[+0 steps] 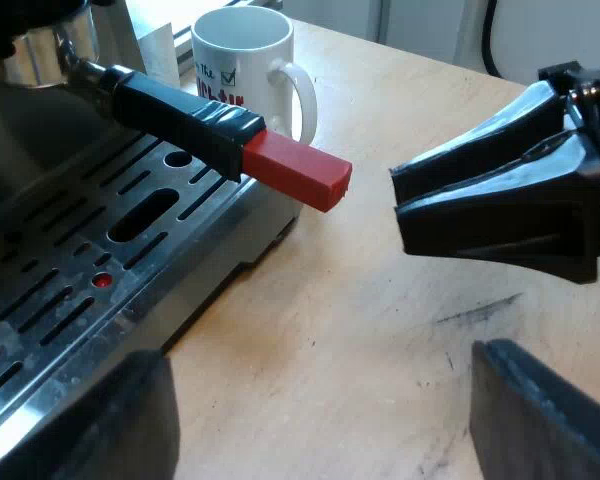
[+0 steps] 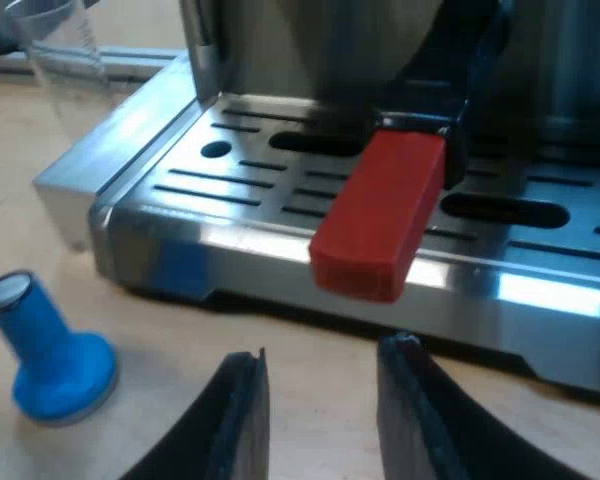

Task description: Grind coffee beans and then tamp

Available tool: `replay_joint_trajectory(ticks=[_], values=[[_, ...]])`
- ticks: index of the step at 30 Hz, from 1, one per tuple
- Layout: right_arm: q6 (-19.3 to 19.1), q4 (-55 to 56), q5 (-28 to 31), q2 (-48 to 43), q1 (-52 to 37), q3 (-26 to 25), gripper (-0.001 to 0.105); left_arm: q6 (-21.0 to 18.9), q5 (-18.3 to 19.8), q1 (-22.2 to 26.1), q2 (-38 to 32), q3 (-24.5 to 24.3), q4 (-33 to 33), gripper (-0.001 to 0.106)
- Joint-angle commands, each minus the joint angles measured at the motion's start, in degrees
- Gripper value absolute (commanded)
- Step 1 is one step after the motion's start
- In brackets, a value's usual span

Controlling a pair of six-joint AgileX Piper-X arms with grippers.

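Note:
The holder is locked into the espresso machine's front, and its dark handle juts out over the drip tray. Its red end reaches past the tray's edge. My right gripper is open just short of that red end and level with it, with nothing between its fingers. My left gripper is open wide and low over the wooden table, off to the side of the handle and holding nothing. A blue tamper stands upright on the table beside the tray's corner.
A white mug with printed text stands on the table behind the red end, close to the machine. A measuring glass stands beyond the tray's far corner. Bare wooden table lies beneath both grippers.

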Motion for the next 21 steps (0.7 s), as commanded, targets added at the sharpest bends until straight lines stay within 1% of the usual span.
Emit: replay_joint_trajectory(ticks=[1,8,12,21], values=[[-0.19,-2.79,2.64,1.85,0.10,-0.10,0.029,0.54,0.70,-0.18,-0.06,0.03,-0.75,0.064],[0.07,-4.20,3.98,4.33,-0.02,-0.10,0.029,0.27,1.61,-0.18,-0.06,0.03,-0.75,0.064],[2.79,-4.20,6.06,5.18,-0.02,-0.10,0.029,0.27,1.61,-0.18,-0.06,0.03,-0.75,0.064],[2.82,-6.63,6.09,5.37,-0.02,-0.10,0.029,0.27,1.99,-0.18,-0.06,0.03,-0.75,0.064]])
